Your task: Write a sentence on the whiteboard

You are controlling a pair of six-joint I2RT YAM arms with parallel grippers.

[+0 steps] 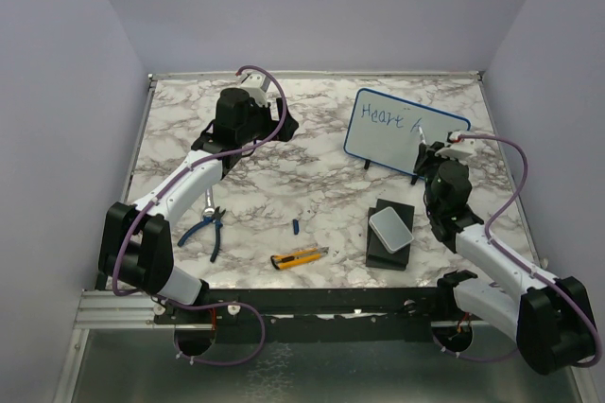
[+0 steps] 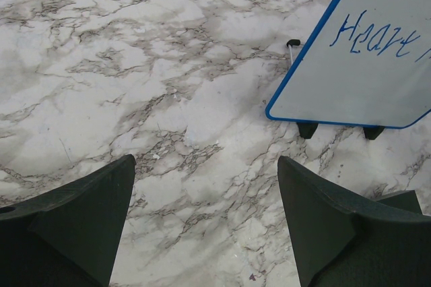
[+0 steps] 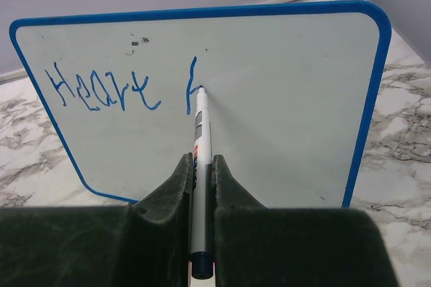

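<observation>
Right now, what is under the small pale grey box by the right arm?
The grey box lies on a flat black slab resting on the marble table. The slab's middle is covered by the box, so unseen.

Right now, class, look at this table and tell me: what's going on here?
The right end effector is shut on a marker, and the marker's tip touches the whiteboard. The sentence reads "Heart" plus the first stroke of a next letter, so it is unfinished. The left end effector is open and holds nothing. It sits over the bare marble table beside the board.
</observation>
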